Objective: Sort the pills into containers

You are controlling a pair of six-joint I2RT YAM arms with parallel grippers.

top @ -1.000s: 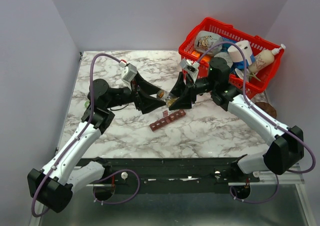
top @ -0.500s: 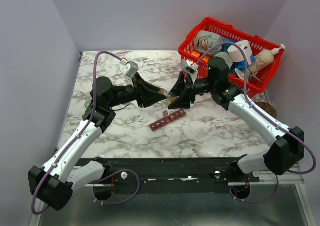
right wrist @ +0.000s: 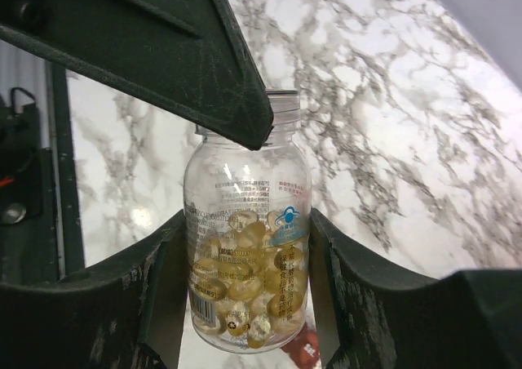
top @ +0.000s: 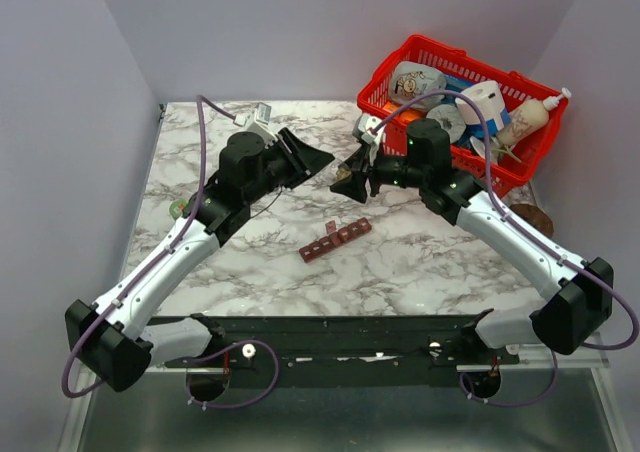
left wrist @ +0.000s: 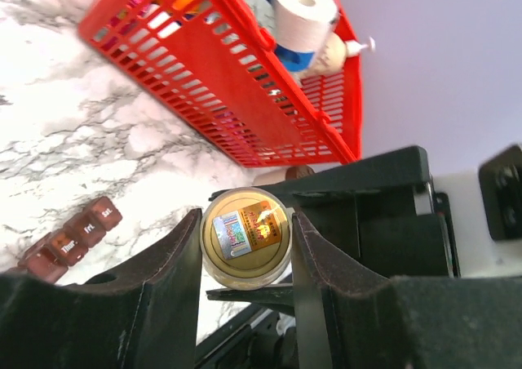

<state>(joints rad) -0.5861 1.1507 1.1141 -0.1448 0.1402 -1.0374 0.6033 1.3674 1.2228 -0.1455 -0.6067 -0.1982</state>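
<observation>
One strip of containers (top: 335, 240) is lying on the marble table (top: 400, 262), nearest the arm bases and between the two arms. It is not being touched. Three of its dark red lids are showing in the left wrist view, reading what looks like Thur, Fri and Sat.

Farther back, two arms are reaching in from the near corners with elbows bent. Their wrists are raised above the table and their tips are facing each other, close together.

The left gripper (left wrist: 245, 222) is clamping one round cap (left wrist: 245, 238) between its fingers. The cap's gold top is carrying a colourful sticker too small to read.

The right gripper (right wrist: 246, 222) is squeezing one clear bottle (right wrist: 245, 181) by its sides, tilted, its cap still on. The pills (right wrist: 241, 291) are sitting heaped in its lower half, too many and too packed to count. The label's fine print is not legible; a blue round logo is showing.

Farthest, one red basket (left wrist: 220, 83) is standing at the table's far right corner, holding one white paper roll (left wrist: 303, 10) among other items.
</observation>
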